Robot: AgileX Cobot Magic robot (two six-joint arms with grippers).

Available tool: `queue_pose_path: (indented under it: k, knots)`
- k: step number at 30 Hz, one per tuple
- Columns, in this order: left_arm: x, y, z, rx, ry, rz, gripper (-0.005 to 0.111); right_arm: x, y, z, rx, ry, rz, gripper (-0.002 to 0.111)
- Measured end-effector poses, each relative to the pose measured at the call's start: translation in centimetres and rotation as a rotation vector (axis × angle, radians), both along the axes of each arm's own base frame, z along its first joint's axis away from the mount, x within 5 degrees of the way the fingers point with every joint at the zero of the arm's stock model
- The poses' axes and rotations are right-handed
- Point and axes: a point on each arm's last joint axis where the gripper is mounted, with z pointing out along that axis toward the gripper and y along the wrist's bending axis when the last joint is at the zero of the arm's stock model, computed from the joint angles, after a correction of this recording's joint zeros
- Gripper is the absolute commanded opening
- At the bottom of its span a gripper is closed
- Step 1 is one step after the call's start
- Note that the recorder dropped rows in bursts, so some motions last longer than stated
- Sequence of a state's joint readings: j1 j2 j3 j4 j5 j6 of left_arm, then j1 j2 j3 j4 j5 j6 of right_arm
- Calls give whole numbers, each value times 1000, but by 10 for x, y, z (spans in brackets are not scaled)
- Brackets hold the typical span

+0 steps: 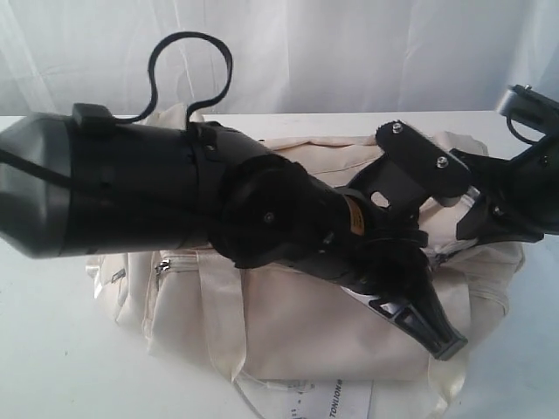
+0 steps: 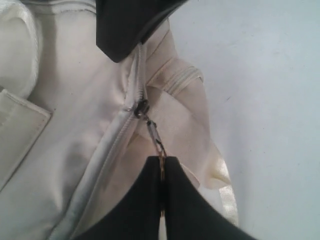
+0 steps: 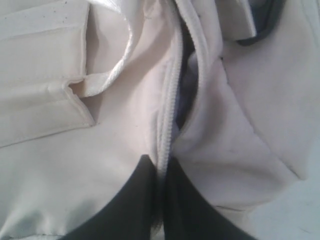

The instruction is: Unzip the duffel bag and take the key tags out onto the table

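Zipper pull (image 2: 152,132) pinched at the end of the duffel bag (image 1: 288,323)

The cream duffel bag is seen lying on the white desk (image 1: 52,349), filling the middle of the exterior view. A white curtain (image 1: 349,52) hangs behind it at twelve o'clock. A printed paper hang-tag (image 1: 336,400) lies flat on the desk at the bag's six o'clock edge. A satin strap handle (image 1: 225,305) is draped down the near side.

The left arm (image 1: 131,188) is stretched across the top of the bag from nine o'clock. The left gripper (image 2: 163,162) is pressed together on the thin metal zipper pull. The pull is drawn taut from the dark slider (image 2: 142,107), which sits on the pale zipper track near the bag's end, just beside bare desk.

The right arm (image 1: 524,183) comes in from about two o'clock. The right gripper (image 3: 160,167) is closed down on the zipper (image 3: 170,100), with the zipper tape and cream fabric pinched between its fingers. Beyond those fingers the zipper teeth are parted, and a narrow dark gap (image 3: 186,65) is shown between the two cream edges. What lies inside the gap cannot be made out.
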State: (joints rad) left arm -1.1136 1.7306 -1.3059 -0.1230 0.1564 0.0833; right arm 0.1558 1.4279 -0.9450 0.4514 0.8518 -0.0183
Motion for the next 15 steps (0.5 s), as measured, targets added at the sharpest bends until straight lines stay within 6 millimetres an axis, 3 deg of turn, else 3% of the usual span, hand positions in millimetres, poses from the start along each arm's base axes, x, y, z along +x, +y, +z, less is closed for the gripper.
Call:
queue_pose_path:
  k: [8,15]
  knots:
    - [-7,-21,-5,-13,-2,-35,0,1,-2,0,-5,-6,-3,0]
    - [-8,-21,-11,40,13,-53,0,1,-2,0,-9,-16,-1,0]
